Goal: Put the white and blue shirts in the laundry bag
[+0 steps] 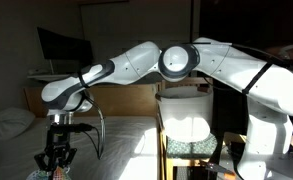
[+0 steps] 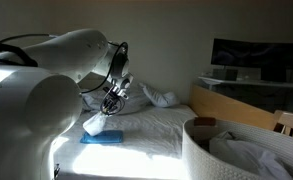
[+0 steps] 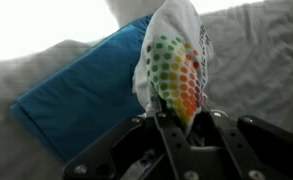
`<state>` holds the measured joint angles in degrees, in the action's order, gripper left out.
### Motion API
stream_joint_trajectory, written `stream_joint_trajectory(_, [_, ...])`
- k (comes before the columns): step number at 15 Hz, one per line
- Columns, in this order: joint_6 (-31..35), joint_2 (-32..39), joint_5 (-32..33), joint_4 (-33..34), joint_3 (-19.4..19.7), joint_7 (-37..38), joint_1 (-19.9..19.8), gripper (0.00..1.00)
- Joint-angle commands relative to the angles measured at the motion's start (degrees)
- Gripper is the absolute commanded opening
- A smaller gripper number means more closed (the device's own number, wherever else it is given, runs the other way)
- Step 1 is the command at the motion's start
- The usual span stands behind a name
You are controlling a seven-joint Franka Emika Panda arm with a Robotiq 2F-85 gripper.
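— While gripping the white shirt (image 3: pixel 171 55) with the hand (image 3: pixel 181 118), hovering where?
— Just above the blue shirt (image 3: pixel 81 95), flat on the bed (image 2: pixel 156 125).
— And the laundry bag (image 2: pixel 201 150)?
— Well apart from the hand, beside the bed's edge.

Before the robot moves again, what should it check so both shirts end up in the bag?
1. Gripper shut on the white shirt with rainbow dots: ok.
2. White shirt hanging free of the bed's pale sheet: cannot tell; its lower end hangs close to the blue one.
3. Flat blue fabric shirt in the bag: not ok, it lies on the bed.
4. Mouth of the tall white fabric laundry bag open: ok.
5. Room left in the bag: cannot tell; something white and crumpled seems to lie inside.
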<state>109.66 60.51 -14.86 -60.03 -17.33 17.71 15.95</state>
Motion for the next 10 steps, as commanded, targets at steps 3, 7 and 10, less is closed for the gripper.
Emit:
stream_joint_trajectory(3, [-6.7,-6.6,-1.7,-0.9,-4.0,-4.0,-2.9,0.13])
stream_joint_trajectory(7, [-8.1,-11.2,-0.6,-0.8,-4.1,-3.6,-3.6,0.13])
stream_joint_trajectory(10, [-7.1,-15.3,-0.2,-1.8,-3.5,-3.2,-4.7,0.13])
